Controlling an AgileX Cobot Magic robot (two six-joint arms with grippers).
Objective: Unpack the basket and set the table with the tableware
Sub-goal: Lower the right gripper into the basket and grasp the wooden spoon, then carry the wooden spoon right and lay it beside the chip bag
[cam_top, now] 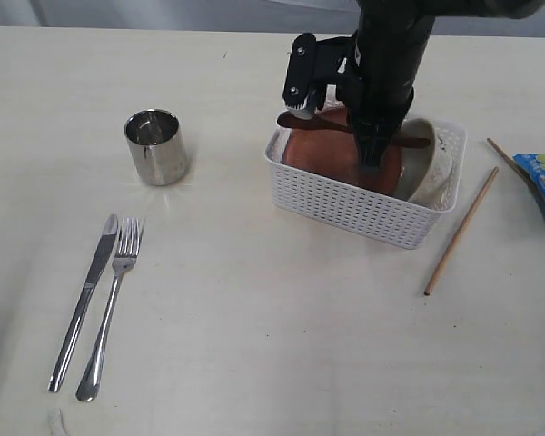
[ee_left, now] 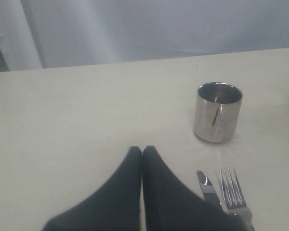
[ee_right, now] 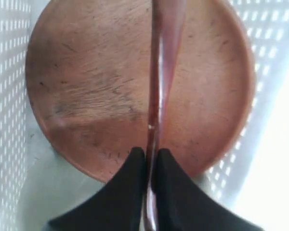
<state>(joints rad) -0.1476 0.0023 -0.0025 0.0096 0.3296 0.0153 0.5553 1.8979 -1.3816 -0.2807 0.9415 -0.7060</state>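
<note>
Reddish-brown spoon (ee_right: 160, 72) pinched by right gripper (ee_right: 151, 153) over plate (ee_right: 86, 86); left gripper (ee_left: 142, 150) closed

A lab-style robot test bench, as I view it from my remote station, a bare pale table (cam_top: 254, 363), a plain grey curtain (ee_left: 159, 29) behind it, a black robot arm (cam_top: 391, 54) overhead.

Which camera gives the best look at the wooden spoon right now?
The right wrist view: the wooden spoon crosses the whole frame, pinched in the right gripper over the brown plate. The exterior view shows only its ends, the arm hiding the middle. The left wrist view misses it.
</note>
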